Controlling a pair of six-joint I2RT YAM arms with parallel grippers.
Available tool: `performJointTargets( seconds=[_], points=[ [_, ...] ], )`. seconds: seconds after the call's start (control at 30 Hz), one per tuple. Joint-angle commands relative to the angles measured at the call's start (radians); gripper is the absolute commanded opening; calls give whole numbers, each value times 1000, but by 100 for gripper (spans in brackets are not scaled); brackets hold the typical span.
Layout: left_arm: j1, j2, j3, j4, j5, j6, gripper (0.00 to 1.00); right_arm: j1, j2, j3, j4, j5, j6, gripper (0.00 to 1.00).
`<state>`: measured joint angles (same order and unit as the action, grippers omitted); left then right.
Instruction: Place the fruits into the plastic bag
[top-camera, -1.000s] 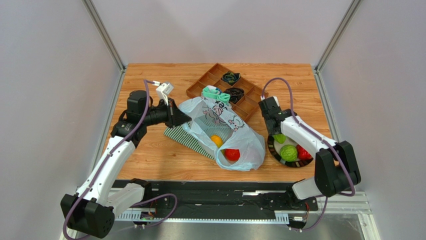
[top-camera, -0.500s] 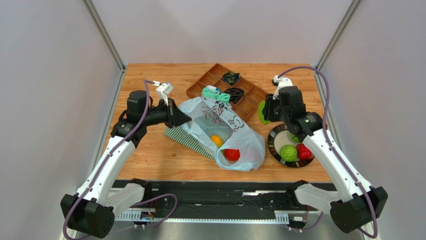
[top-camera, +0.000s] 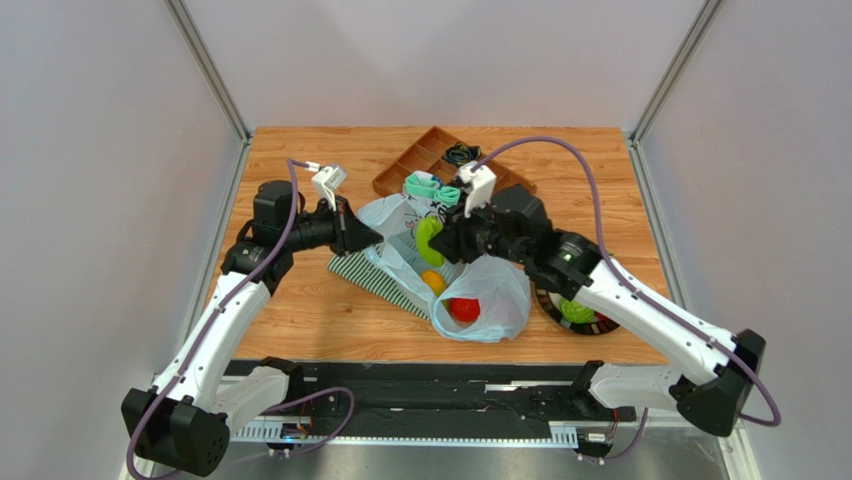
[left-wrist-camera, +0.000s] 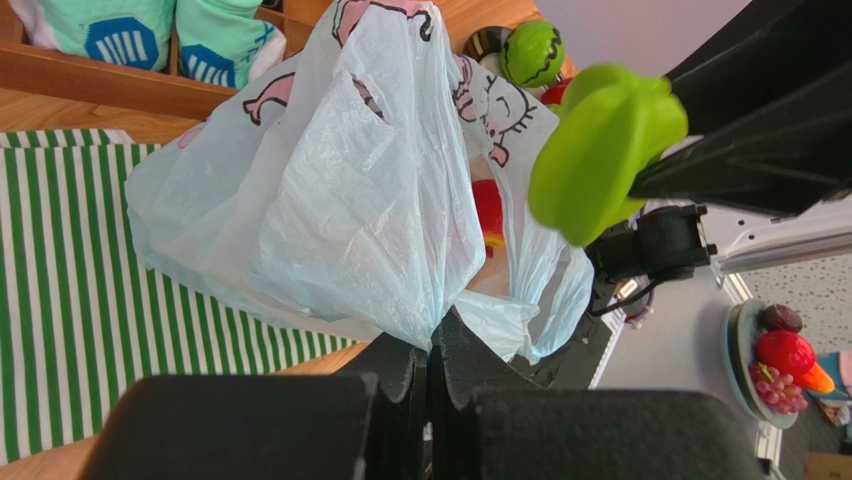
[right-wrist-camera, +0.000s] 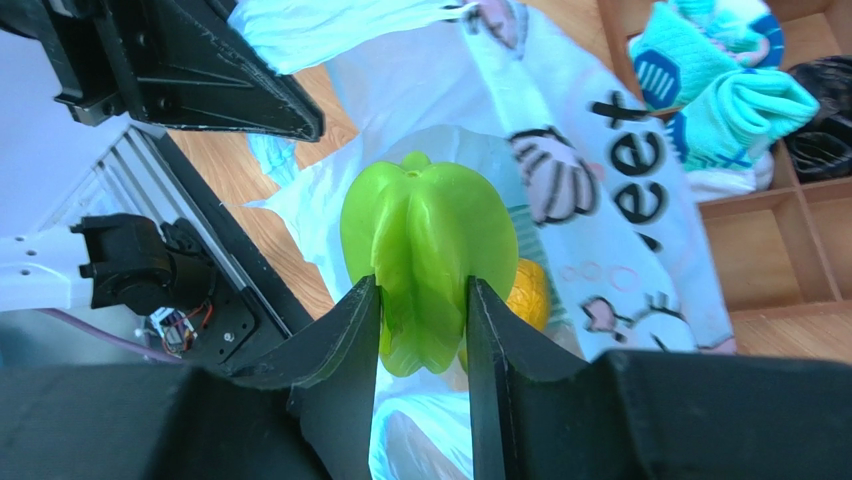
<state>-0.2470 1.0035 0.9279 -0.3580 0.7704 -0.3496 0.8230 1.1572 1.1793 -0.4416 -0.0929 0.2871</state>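
The pale-blue plastic bag (top-camera: 480, 280) with cartoon print lies mid-table. A yellow-orange fruit (top-camera: 433, 281) and a red fruit (top-camera: 463, 308) are inside it. My left gripper (top-camera: 360, 236) is shut on the bag's edge (left-wrist-camera: 440, 300) and holds the mouth up. My right gripper (top-camera: 437, 243) is shut on a green ridged fruit (top-camera: 428, 241), also seen in the right wrist view (right-wrist-camera: 428, 255), and holds it above the bag's mouth. A green bumpy fruit (top-camera: 575, 311) lies on the dark plate (top-camera: 548, 300), partly hidden by my right arm.
A green-and-white striped cloth (top-camera: 375, 278) lies under the bag. A brown divided tray (top-camera: 410, 165) at the back holds teal socks (top-camera: 432, 189) and black items. Grey walls enclose the table on three sides.
My right arm has lifted the green fruit off the plate and swung left with it, from the right side to above the bag's mouth. My left arm has not moved.
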Motion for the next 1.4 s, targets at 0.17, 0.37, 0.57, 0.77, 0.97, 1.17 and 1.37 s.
performJointTargets(
  seconds=[0.17,0.37,0.57,0.77,0.97,1.17,1.37],
  points=[
    [6,-9,15,19,13,17,0,108,200,151,-106,330,-42,12],
    [9,-9,14,21,15,14,0,113,277,114,-204,372,-28,13],
    [11,-5,14,21,17,14,0,113,369,88,-250,392,-2,14],
    [11,-5,12,21,15,15,0,113,466,102,-261,404,1,18],
    [12,-5,14,19,17,15,0,113,519,115,-256,397,11,57],
    [14,-6,14,19,17,17,0,113,516,106,-246,395,9,81],
    [17,-8,14,19,17,15,0,113,490,97,-230,387,9,78]
  ],
)
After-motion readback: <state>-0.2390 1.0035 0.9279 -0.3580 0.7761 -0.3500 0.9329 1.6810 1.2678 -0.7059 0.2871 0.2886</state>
